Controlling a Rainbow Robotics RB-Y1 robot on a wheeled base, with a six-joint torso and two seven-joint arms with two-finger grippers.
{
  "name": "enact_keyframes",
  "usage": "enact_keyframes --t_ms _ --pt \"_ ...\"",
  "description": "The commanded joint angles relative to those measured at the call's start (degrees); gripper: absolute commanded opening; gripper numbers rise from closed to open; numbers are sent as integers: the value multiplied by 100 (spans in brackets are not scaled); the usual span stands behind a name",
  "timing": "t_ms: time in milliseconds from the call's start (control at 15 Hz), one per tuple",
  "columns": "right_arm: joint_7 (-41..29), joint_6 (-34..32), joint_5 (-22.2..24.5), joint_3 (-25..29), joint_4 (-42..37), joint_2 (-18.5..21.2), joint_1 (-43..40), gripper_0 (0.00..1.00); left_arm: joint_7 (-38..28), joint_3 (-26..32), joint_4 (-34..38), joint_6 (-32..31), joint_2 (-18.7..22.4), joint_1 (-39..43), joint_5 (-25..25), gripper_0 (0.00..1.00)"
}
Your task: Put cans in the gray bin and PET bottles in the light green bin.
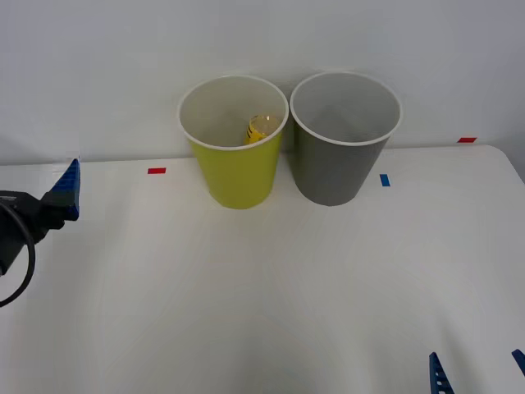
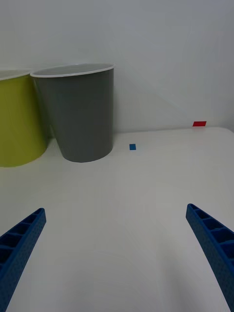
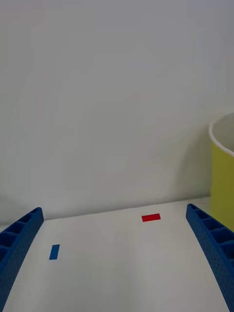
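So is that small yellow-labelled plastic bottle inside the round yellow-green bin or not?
Inside: the small yellow-labelled plastic bottle shows below the white rim of the round yellow-green bin.

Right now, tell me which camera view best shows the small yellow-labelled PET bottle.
The front view: it looks down into the round yellow-green plastic bin, where the small yellow-labelled PET bottle lies against the inner wall. Both wrist views catch that bin's outer wall from the side, hiding its contents.

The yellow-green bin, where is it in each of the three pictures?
Front view: the round yellow-green plastic bin stands at the table's back, touching the left side of the round dark gray plastic bin.
Right wrist view: at the left edge, beside the gray bin.
Left wrist view: a strip at the right edge.
Shared landmark: the bin's white rim.
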State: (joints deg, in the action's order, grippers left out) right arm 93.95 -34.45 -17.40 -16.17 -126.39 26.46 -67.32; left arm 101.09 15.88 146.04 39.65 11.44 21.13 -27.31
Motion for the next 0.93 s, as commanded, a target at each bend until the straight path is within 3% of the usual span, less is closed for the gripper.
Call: enact_keyframes --t_ms 67,400,533,667,933 --pt "0 0 0 0 0 0 0 100 113 451 -23 254 -19 163 -969 100" --pt "0 0 0 0 0 0 0 100 324 600 -50 -1 -36 638 -1514 100" --pt "0 0 0 0 0 0 0 100 403 547 -85 -177 -116 664 -1382 100" --pt "0 0 0 0 0 0 0 100 693 196 -454 -1161 -80 857 -1277 100" --pt "0 0 0 0 0 0 0 100 939 -639 -1017 -3429 579 1745 -1224 100"
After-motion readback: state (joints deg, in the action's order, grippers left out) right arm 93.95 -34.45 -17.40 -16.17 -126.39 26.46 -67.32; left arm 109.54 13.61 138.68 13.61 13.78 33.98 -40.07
